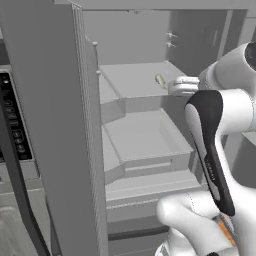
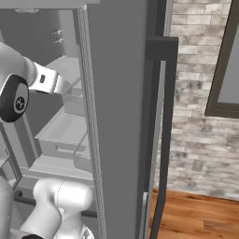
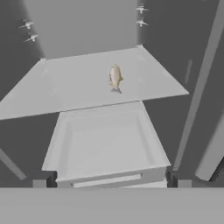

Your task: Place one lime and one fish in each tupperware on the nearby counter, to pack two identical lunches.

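The fish (image 3: 115, 78), a slim pale-tan body with a pointed tail, sat on a flat matte grey shelf (image 3: 65, 87) inside the open fridge; the left base view showed it (image 1: 160, 80) as a small tan sliver just beside the gripper (image 1: 172, 87). Below the shelf a smooth boxy grey drawer (image 3: 105, 144) with low walls stood pulled out. The white gripper reached toward the shelf, fingers spread wide, gripping nothing. A tall flat grey door (image 1: 55, 125) stood open at left.
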Tool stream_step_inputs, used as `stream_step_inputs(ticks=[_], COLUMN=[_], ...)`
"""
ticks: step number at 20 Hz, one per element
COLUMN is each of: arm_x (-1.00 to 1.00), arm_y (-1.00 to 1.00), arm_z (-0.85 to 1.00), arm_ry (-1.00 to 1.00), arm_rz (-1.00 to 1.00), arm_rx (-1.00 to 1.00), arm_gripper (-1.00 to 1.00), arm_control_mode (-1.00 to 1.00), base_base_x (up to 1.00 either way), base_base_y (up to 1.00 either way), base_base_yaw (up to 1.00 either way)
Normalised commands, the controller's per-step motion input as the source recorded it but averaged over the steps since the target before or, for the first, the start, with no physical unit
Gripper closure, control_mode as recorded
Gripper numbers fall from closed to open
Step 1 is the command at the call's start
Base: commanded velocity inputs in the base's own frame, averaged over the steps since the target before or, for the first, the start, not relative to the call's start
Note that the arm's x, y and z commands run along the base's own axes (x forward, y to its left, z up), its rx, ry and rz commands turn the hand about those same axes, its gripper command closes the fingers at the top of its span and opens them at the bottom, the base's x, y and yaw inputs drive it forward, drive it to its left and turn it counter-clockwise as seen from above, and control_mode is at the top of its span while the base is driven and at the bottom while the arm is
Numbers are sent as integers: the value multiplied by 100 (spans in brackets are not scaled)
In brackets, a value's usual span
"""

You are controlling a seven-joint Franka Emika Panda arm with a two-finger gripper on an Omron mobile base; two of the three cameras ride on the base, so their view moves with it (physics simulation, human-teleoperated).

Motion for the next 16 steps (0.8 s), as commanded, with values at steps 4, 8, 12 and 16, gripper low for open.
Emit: stream_step_inputs(ticks=[4,8,12,16], arm_x=[91,100,100,83], arm_y=[-24,-34,-7,1], arm_z=[5,0,-13,-52], arm_ry=[0,11,16,11], arm_rz=[0,0,0,0], arm_rx=[0,0,-1,-9], arm_gripper=[-100,-100,-100,-100], arm_control_mode=[-100,-100,-100,-100], base_base_x=[0,0,0,0], base_base_y=[0,0,0,0], base_base_yaw=[0,0,0,0])
